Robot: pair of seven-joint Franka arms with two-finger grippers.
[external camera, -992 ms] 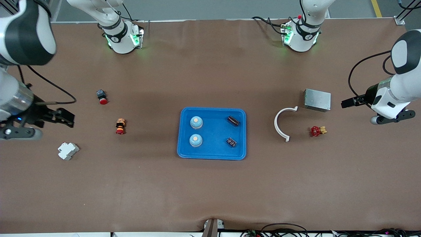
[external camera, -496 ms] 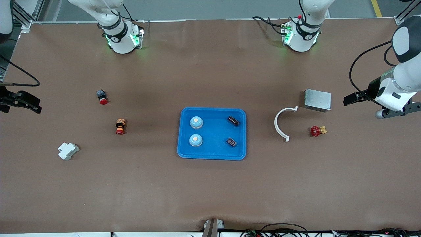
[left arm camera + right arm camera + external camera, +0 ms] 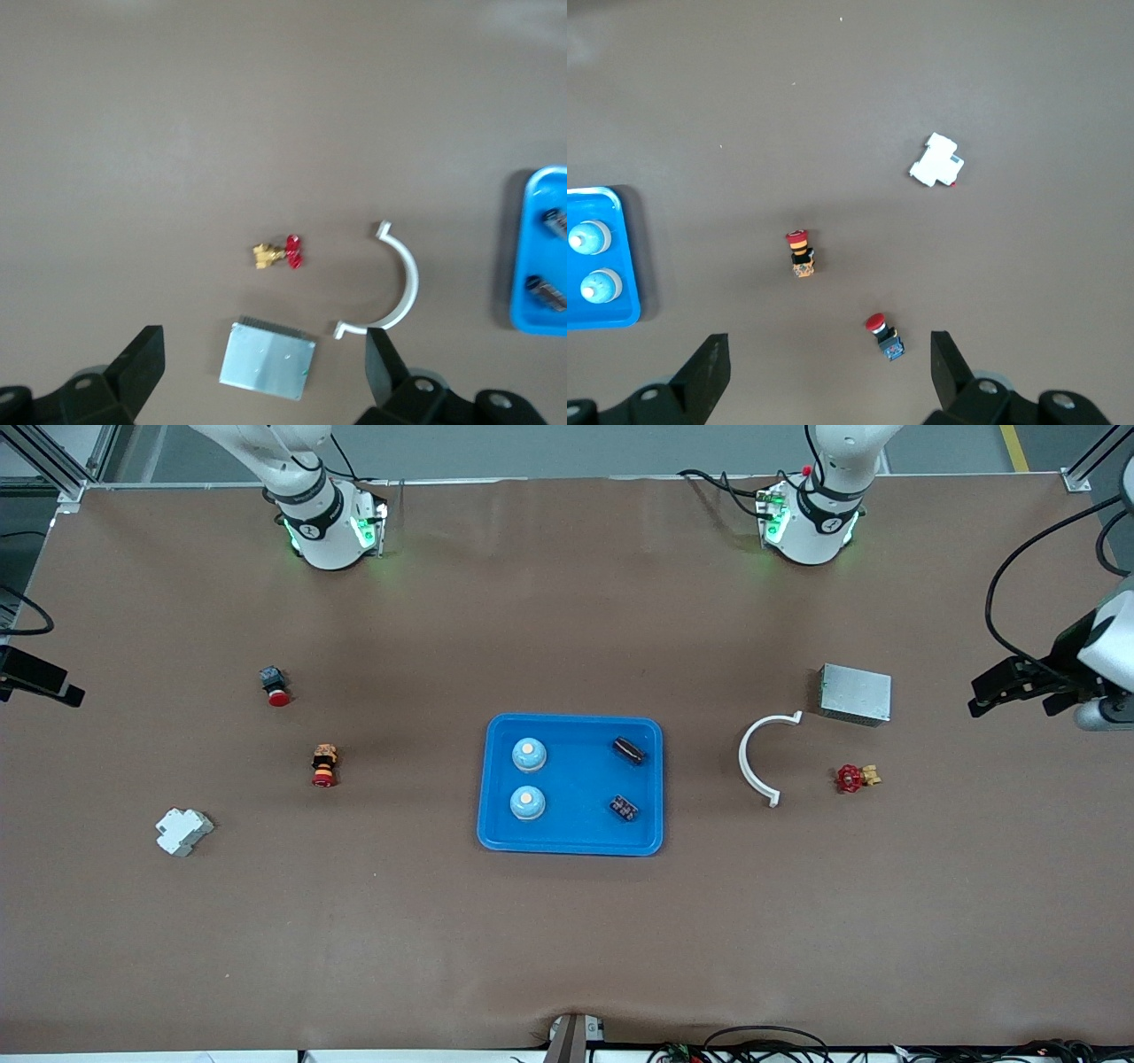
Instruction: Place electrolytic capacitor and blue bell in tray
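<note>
Blue tray (image 3: 574,841) at frame centre, front view: two blue bells (image 3: 529,755) and two dark capacitors (image 3: 628,750) inside. Grey box (image 3: 854,694), white arc (image 3: 756,759), red valve (image 3: 850,779) at mid-right; white breaker (image 3: 183,832) and two red buttons (image 3: 324,766) at mid-left. Left gripper (image 3: 997,695) at right edge, right gripper (image 3: 40,682) at left edge.

Left wrist view: left gripper (image 3: 264,365) released, empty, over box (image 3: 267,361).

Right wrist view: right gripper (image 3: 828,365) likewise spread, over bare table (image 3: 992,71).

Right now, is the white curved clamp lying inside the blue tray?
No, the white curved clamp lies on the table, apart from the tray, toward the left arm's end.
</note>
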